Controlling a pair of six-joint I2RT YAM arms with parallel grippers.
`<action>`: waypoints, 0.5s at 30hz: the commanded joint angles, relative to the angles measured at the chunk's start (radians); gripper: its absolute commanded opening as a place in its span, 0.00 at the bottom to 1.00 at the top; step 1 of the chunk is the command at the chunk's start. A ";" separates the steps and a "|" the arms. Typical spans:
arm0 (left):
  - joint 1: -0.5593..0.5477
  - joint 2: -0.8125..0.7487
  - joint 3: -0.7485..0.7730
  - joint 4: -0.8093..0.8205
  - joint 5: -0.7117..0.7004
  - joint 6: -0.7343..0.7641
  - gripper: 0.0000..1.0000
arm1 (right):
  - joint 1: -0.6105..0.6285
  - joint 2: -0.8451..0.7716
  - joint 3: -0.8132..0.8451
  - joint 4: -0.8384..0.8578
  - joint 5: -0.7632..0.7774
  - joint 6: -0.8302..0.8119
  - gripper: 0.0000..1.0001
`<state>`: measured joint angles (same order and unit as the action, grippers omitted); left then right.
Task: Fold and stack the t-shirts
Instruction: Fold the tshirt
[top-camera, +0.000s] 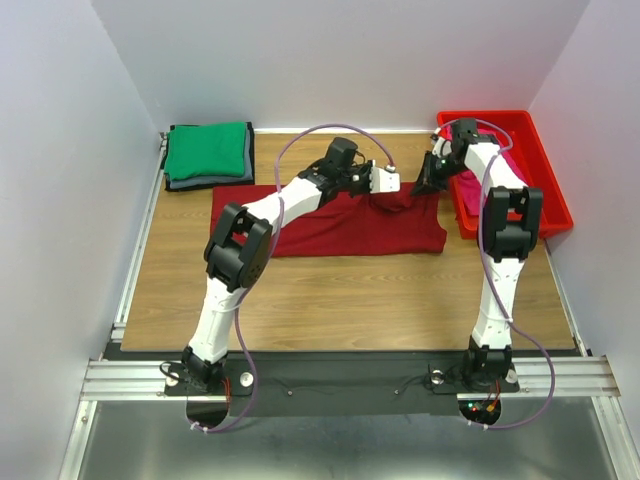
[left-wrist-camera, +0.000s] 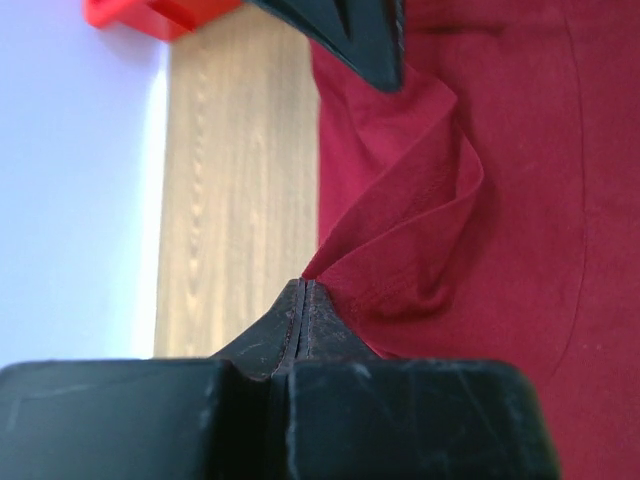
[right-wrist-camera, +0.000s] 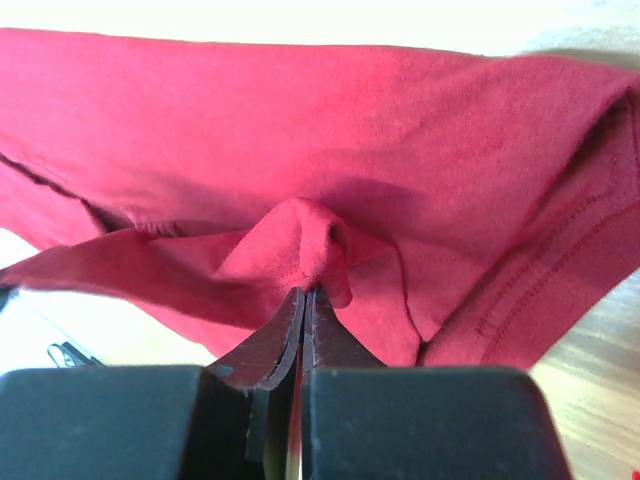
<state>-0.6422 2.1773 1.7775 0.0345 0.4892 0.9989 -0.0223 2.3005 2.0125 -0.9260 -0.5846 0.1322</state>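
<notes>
The maroon t-shirt (top-camera: 340, 228) lies spread across the middle of the table, its back right corner bunched and lifted. My left gripper (top-camera: 396, 184) is shut on a pinch of that maroon cloth (left-wrist-camera: 400, 230); the pinch shows at its tips (left-wrist-camera: 303, 286). My right gripper (top-camera: 424, 186) is shut on a fold of the same shirt (right-wrist-camera: 330, 130), close beside the left one (right-wrist-camera: 308, 292). The green t-shirt (top-camera: 206, 151) lies folded on the dark grey t-shirt (top-camera: 208, 184) at the back left. The pink t-shirt (top-camera: 512, 168) lies in the red tray, partly hidden by my right arm.
The red plastic tray (top-camera: 548, 190) stands at the back right against the wall; a corner of it shows in the left wrist view (left-wrist-camera: 150, 14). Bare wood table (top-camera: 350, 300) lies in front of the maroon shirt. White walls enclose the left, back and right.
</notes>
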 joint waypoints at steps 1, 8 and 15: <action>0.018 0.021 0.048 0.030 0.017 0.017 0.00 | -0.002 0.010 0.054 0.044 -0.027 0.040 0.02; 0.035 0.048 0.054 0.030 -0.014 -0.008 0.00 | -0.002 0.002 0.058 0.049 -0.004 0.060 0.13; 0.084 0.116 0.154 0.061 -0.150 -0.184 0.20 | -0.002 -0.045 0.026 0.050 0.069 0.052 0.53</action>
<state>-0.5934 2.2856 1.8481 0.0360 0.4156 0.9325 -0.0219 2.3123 2.0342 -0.9073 -0.5613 0.1837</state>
